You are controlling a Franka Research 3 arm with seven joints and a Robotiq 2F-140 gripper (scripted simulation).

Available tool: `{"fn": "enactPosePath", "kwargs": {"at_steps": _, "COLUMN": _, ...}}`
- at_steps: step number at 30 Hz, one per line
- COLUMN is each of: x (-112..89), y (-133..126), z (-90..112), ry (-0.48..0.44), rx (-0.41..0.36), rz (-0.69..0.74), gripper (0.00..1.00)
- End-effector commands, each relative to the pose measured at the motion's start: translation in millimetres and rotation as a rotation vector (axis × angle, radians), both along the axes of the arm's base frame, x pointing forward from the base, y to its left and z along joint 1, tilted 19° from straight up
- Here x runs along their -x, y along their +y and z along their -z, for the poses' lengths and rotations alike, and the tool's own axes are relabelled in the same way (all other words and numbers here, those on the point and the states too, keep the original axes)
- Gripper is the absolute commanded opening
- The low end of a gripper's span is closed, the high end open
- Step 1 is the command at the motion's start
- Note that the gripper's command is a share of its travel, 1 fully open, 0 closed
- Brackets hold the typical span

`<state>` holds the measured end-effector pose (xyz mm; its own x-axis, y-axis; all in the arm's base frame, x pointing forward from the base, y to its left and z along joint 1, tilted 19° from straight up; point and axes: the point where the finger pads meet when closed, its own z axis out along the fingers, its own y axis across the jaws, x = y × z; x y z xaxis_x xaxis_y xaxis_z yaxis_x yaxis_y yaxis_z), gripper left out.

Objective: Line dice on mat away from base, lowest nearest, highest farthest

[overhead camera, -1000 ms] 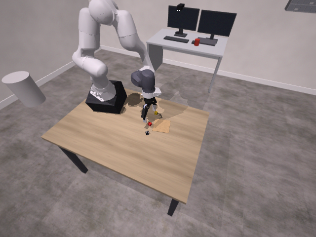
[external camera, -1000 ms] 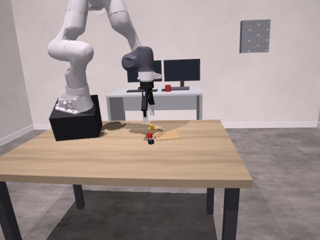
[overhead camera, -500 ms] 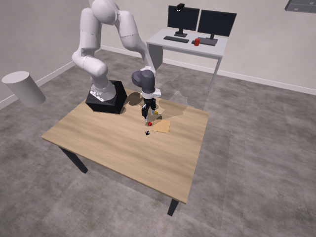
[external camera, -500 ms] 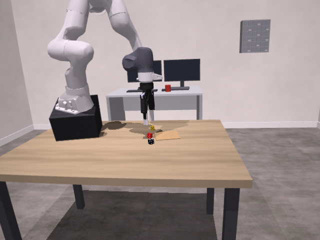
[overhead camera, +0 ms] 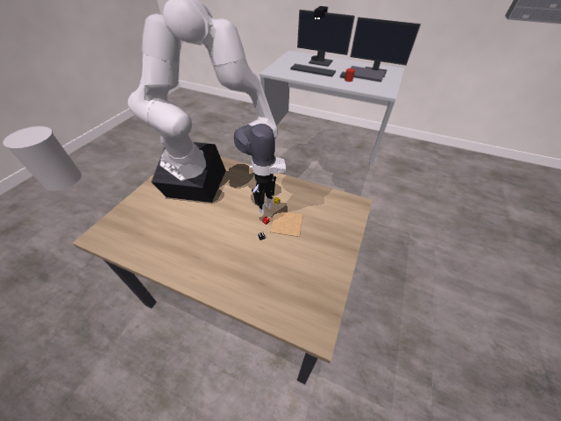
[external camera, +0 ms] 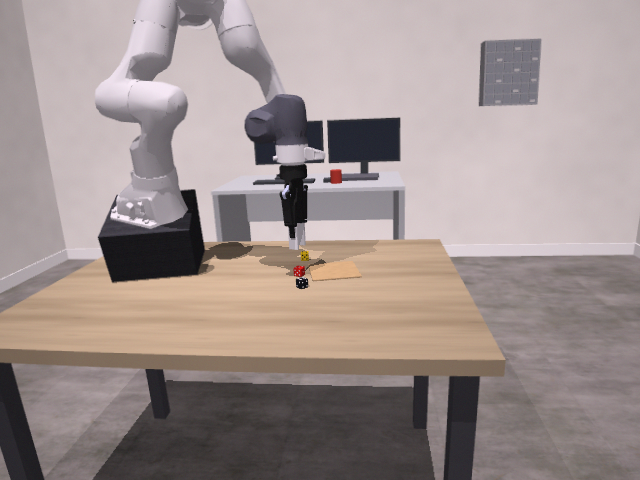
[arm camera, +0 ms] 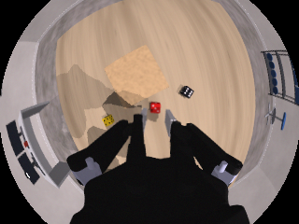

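Observation:
Three small dice lie on the wooden table beside a tan mat (overhead camera: 287, 224), none of them on it. The red die (overhead camera: 266, 220) sits just off the mat's near-left corner. The black die (overhead camera: 261, 236) lies a little in front of it, and the yellow die (overhead camera: 276, 200) lies behind the mat toward the base. My gripper (overhead camera: 264, 209) hangs point-down above the table, over the red die (arm camera: 155, 107). Its fingers stand narrowly apart with nothing between them. The wrist view also shows the mat (arm camera: 137, 75), the black die (arm camera: 186, 91) and the yellow die (arm camera: 107, 121).
The robot's black base block (overhead camera: 190, 172) stands at the table's back left corner. A grey cylinder (overhead camera: 43, 156) stands apart from the table to the left. A desk with monitors (overhead camera: 335, 76) stands behind the table.

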<state>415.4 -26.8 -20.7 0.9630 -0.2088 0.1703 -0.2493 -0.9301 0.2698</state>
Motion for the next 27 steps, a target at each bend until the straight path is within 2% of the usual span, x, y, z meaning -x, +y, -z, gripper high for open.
{"fn": "enactPosePath", "kwargs": {"at_steps": 1, "x": -0.2, "y": 0.1, "z": -0.2, "ry": -0.004, "rx": -0.002, "rz": 0.014, "gripper": 0.25}}
{"fn": "enactPosePath", "kwargs": {"at_steps": 27, "x": -0.7, "y": -1.4, "z": 4.5, "ry": -0.004, "rx": -0.002, "rz": 0.015, "gripper": 0.25}}
